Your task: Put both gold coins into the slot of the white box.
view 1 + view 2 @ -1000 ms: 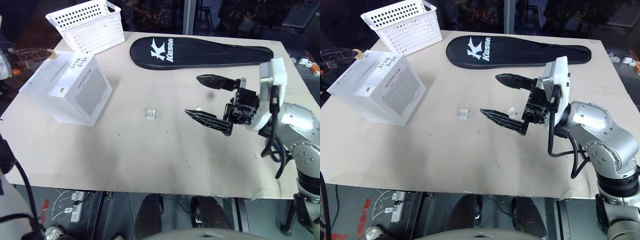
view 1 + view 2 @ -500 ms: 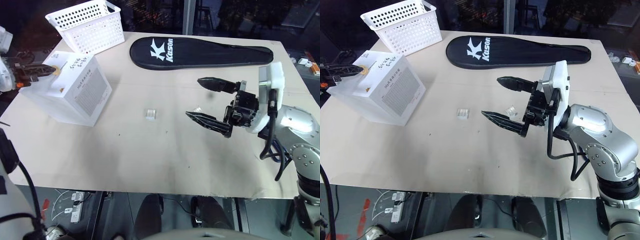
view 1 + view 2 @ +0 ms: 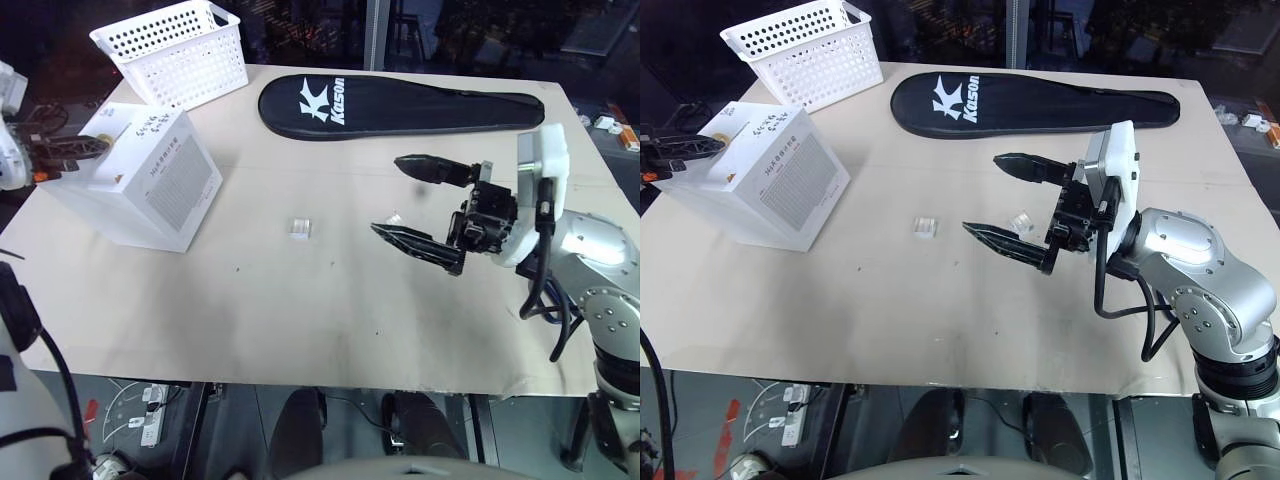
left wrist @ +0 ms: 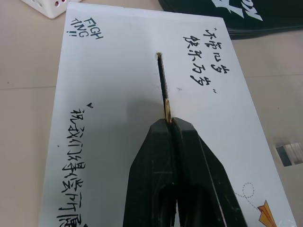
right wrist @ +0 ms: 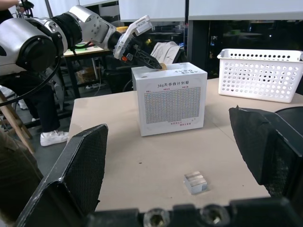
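— Where is your left claw, and what has it got?

— My left claw point(image 4: 170, 124) is over the top face of the white box point(image 3: 150, 180), its two black fingers pressed tight on a gold coin point(image 4: 167, 109). The coin stands on edge between the tips, lined up with the slot point(image 4: 161, 78), which runs straight on ahead of the tips. The coin's lower edge looks to be at the slit or just in it; I cannot tell which.

— And the second coin?

— I cannot make it out anywhere.

— Your right claw?

— My right claw point(image 3: 1006, 198) hangs above the table point(image 3: 300, 320), well apart from the box, with its fingers spread wide and nothing between them. It points across toward the box and my left arm. Just beside its lower finger, on the table, lies a small clear holder point(image 3: 1021, 220). Another clear holder point(image 3: 301, 228) lies farther out past the fingertips, between this claw and the box.

— Anything else near?

— Beyond the box from my left claw stands a white perforated basket point(image 3: 180, 50). Beyond my right claw, toward the far edge of the table, lies a long black racket cover point(image 3: 400, 104) with white lettering.
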`<move>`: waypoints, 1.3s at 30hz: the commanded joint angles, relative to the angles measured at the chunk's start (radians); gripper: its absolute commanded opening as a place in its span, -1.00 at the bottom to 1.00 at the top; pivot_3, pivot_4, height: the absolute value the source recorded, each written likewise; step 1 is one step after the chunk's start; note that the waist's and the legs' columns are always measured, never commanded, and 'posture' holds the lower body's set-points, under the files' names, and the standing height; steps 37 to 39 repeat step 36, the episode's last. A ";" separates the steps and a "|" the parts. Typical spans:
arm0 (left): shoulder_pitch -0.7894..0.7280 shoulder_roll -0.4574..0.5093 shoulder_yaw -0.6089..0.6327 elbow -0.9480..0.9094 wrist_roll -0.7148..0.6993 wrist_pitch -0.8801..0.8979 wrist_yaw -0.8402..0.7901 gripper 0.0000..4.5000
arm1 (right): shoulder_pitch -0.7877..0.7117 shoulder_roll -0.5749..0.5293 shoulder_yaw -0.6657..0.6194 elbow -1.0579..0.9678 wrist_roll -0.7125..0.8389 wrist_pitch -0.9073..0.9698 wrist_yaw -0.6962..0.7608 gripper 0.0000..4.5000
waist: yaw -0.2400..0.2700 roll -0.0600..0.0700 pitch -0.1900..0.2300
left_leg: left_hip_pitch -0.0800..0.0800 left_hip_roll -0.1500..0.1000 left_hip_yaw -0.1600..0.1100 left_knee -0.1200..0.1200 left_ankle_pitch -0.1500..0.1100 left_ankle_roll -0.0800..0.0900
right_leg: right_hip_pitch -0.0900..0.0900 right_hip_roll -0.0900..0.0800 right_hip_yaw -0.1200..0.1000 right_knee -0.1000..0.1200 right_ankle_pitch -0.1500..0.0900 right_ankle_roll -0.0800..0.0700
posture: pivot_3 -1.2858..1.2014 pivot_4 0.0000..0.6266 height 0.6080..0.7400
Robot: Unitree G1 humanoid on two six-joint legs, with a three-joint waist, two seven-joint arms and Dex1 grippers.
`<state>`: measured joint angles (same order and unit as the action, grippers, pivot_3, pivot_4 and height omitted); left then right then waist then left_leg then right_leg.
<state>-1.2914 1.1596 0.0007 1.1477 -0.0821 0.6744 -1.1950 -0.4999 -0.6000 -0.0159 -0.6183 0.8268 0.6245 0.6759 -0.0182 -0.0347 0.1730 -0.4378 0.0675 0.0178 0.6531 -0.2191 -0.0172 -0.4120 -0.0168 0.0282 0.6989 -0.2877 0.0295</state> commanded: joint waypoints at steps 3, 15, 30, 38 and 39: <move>-0.008 0.021 0.063 -0.053 -0.024 -0.024 0.016 -0.47 | -0.014 -0.001 -0.014 -0.027 0.005 -0.013 0.006 1.00 | 0.000 0.000 0.000 | 0.000 0.000 0.000 0.000 0.000 0.000 | 0.000 0.000 0.000 0.000 0.000 0.000 | 0.03 -0.52 0.79; 0.247 -0.282 0.416 -0.972 -0.438 0.299 0.177 0.18 | 0.067 -0.063 -0.057 -0.038 -0.089 -0.008 -0.059 1.00 | 0.011 0.001 -0.001 | 0.001 0.002 -0.002 0.003 0.000 -0.001 | 0.004 -0.002 -0.002 -0.001 0.000 0.000 | 0.03 -0.52 0.79; 1.129 -0.551 0.439 -1.713 -0.595 0.192 0.399 0.98 | 0.756 -0.180 -0.468 -0.183 -0.160 -0.042 0.004 1.00 | 0.006 0.004 -0.004 | 0.010 0.002 0.003 0.000 0.000 0.000 | 0.009 0.002 0.006 -0.001 0.000 0.000 | 0.03 -0.52 0.79; 1.294 -0.519 0.459 -1.647 -0.549 0.060 0.391 0.98 | 0.951 -0.086 -0.556 -0.181 -0.207 -0.130 0.018 1.00 | 0.010 0.004 -0.005 | 0.024 0.001 0.002 -0.001 0.000 0.000 | 0.024 0.001 0.004 -0.004 -0.002 0.003 | 0.03 -0.52 0.79; 1.294 -0.519 0.459 -1.647 -0.549 0.060 0.391 0.98 | 0.951 -0.086 -0.556 -0.181 -0.207 -0.130 0.018 1.00 | 0.010 0.004 -0.005 | 0.024 0.001 0.002 -0.001 0.000 0.000 | 0.024 0.001 0.004 -0.004 -0.002 0.003 | 0.03 -0.52 0.79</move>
